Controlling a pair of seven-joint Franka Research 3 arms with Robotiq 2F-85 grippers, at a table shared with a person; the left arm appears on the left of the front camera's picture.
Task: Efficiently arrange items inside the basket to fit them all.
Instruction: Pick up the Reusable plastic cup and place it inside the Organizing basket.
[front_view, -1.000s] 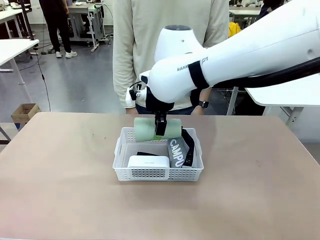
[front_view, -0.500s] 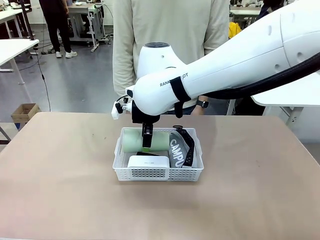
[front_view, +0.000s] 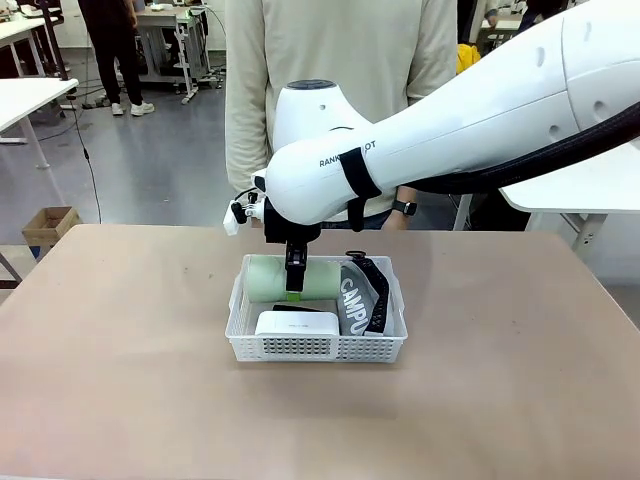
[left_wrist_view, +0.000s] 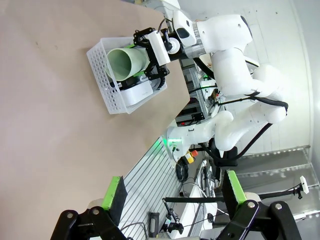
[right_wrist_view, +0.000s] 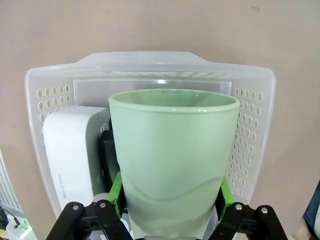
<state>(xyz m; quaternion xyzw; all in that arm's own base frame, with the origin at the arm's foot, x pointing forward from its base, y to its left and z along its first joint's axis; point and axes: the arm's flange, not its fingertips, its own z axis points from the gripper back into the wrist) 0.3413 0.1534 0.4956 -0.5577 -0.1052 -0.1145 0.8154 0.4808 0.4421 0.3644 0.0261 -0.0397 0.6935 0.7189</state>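
Right gripper (front_view: 293, 283) clamped on pale green cup (front_view: 281, 279) (lying sideways) at back of basket (front_view: 318, 346), beside white device (front_view: 296, 324) and CAMPUS pouch (front_view: 354, 304). Left gripper (left_wrist_view: 174, 192) jaws apart, holding nothing.

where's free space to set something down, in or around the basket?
Basket is crowded: white device in front, pouch on the right, cup in the right claw across the back. Bare table lies left, right and in front of the basket.
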